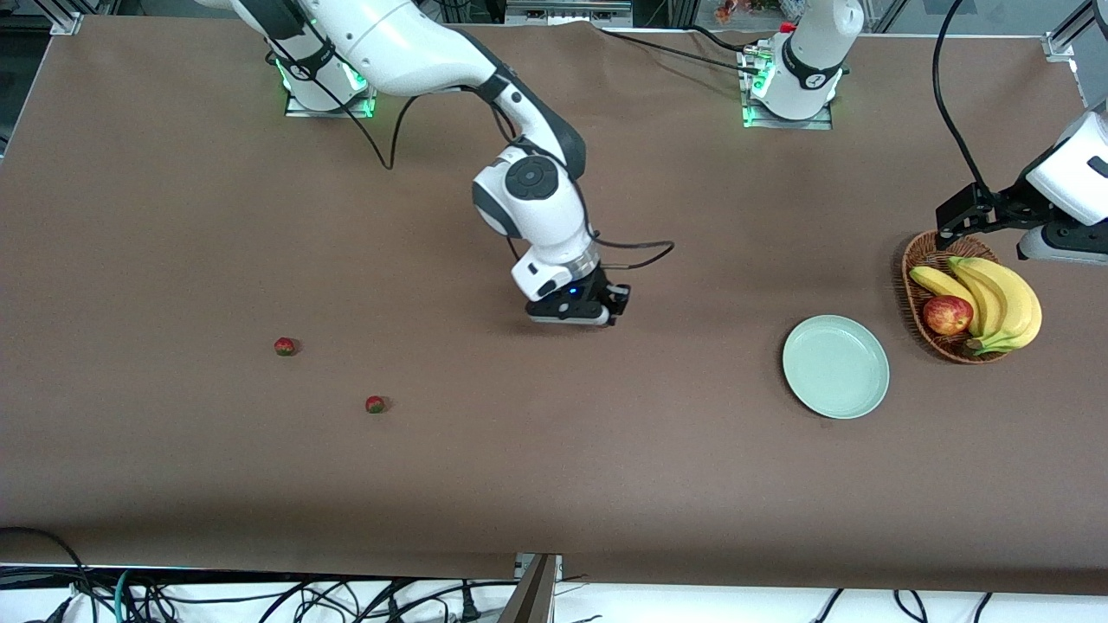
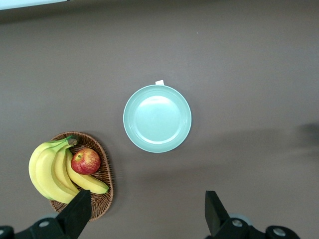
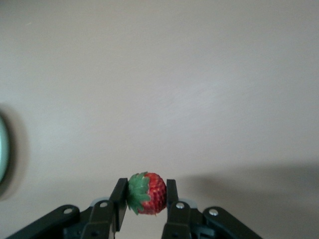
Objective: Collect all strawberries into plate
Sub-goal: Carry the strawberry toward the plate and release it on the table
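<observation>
My right gripper [image 3: 144, 188] is shut on one strawberry [image 3: 149, 193], red with a green cap, and holds it above bare table. In the front view this gripper [image 1: 613, 310] is over the table's middle. Two more strawberries [image 1: 284, 346] [image 1: 375, 404] lie on the table toward the right arm's end. The pale mint-green plate [image 1: 835, 366] has nothing on it and sits toward the left arm's end; it also shows in the left wrist view [image 2: 157, 118]. My left gripper [image 2: 144, 219] is open and holds nothing, high over the table beside the basket.
A brown wicker basket [image 1: 928, 261] with bananas [image 1: 995, 298] and a red-yellow apple [image 1: 947, 314] stands beside the plate at the left arm's end. Brown table covering spreads between the strawberries and the plate. Cables hang at the table's near edge.
</observation>
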